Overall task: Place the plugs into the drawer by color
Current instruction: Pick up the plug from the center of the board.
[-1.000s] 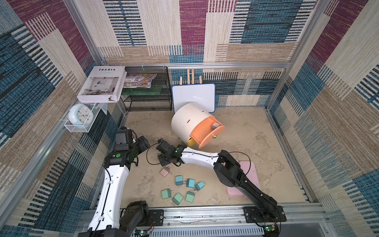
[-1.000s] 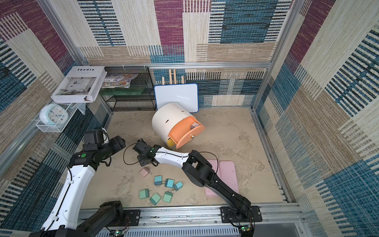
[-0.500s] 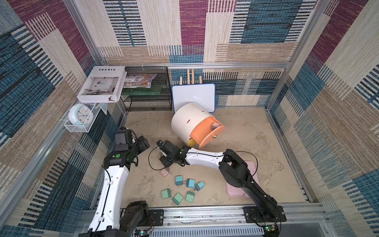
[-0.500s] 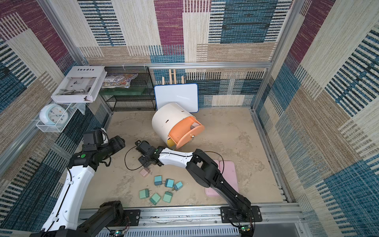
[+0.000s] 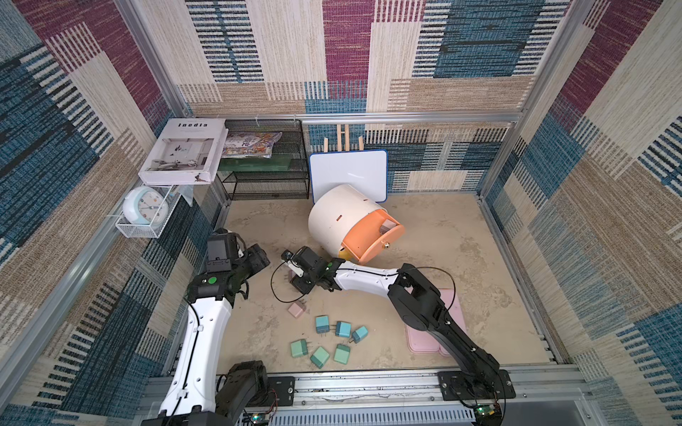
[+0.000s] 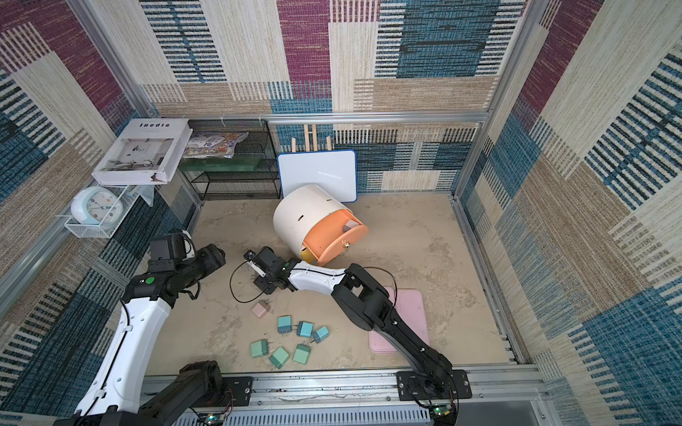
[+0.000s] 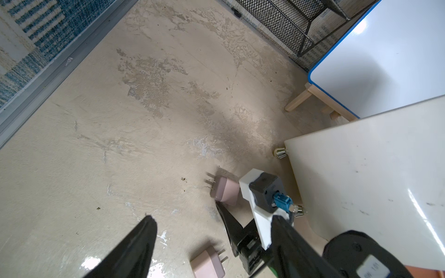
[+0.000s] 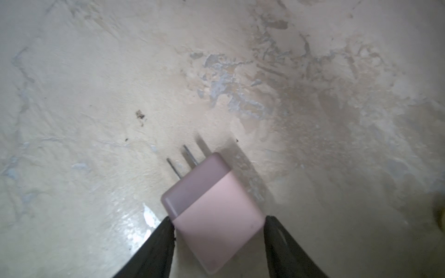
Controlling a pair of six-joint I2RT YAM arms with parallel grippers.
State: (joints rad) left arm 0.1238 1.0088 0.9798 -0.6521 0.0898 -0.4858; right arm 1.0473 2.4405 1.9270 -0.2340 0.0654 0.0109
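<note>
My right gripper is open around a dusty pink plug, prongs pointing away, low over the floor left of the drawer. Both top views show this gripper. The salmon top drawer is pulled out with a pink plug inside. Another pink plug lies on the floor. Nearer the front lie three blue plugs and three green plugs. My left gripper is open and empty, hovering just left of the right one.
Pink trays lie under my right arm at the front right. A whiteboard leans behind the cabinet, with a black wire-mesh shelf at the back left. A book and a clock sit on the left wall.
My right arm's elbow has shifted slightly to the right and so has its gripper by the pink plug. The left arm has barely moved.
</note>
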